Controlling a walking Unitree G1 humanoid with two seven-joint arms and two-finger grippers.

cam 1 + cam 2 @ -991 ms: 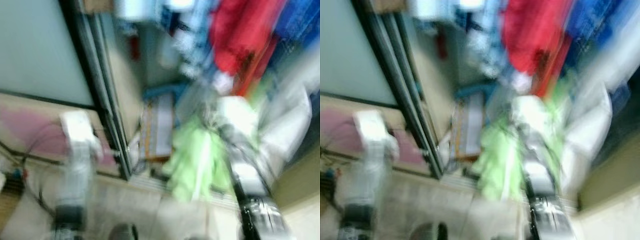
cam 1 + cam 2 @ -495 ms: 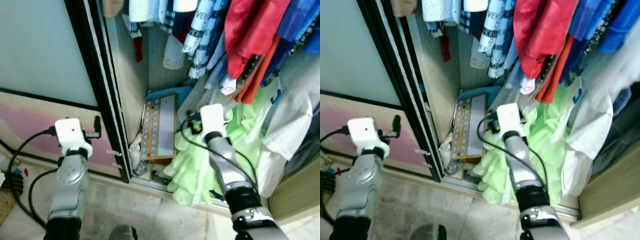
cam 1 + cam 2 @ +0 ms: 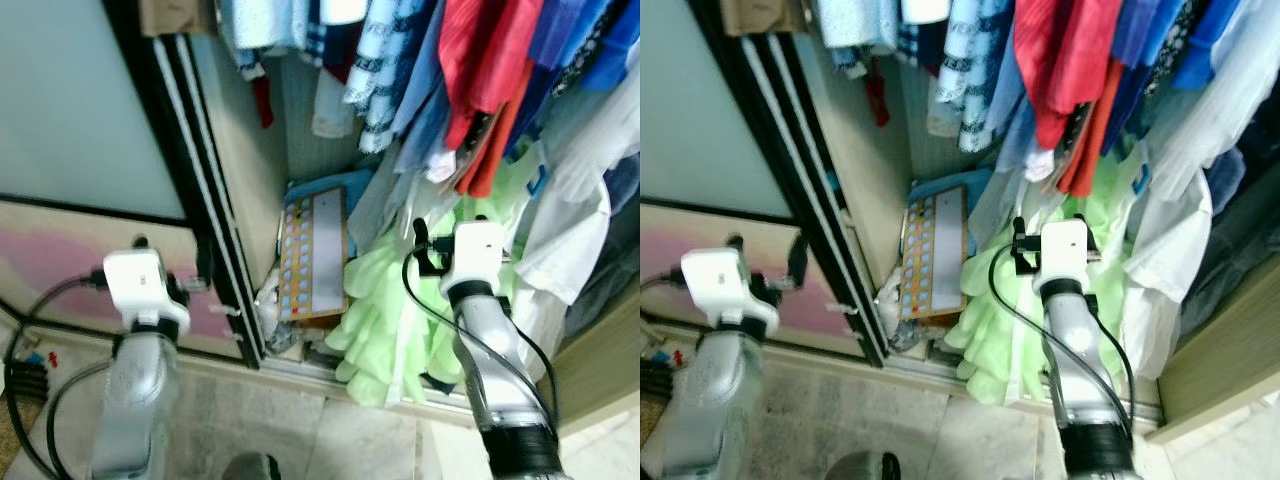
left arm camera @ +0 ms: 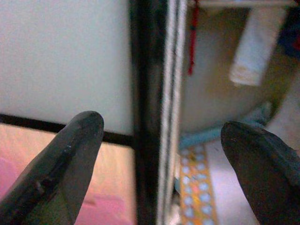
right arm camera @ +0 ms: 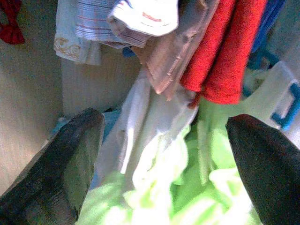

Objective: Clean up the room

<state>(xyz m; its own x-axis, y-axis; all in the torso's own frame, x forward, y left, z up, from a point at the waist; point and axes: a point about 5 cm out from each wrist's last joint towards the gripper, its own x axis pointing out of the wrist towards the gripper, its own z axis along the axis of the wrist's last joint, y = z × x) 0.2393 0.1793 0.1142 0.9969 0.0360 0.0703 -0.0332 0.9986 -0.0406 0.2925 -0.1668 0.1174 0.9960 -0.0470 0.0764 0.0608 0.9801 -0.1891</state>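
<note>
Right arm [image 3: 480, 300] rightward, before wardrobe [image 3: 250, 200]

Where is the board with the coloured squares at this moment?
The board with coloured squares leans at the closet's bottom, left of centre in the eye views, between the black door frame and the light green garment.

There's a black sliding door frame [image 3: 190, 190] with frosted glass [image 3: 70, 110] left of it. Black cables [image 3: 25, 370] lie on the floor below, maybe a power strip.
</note>
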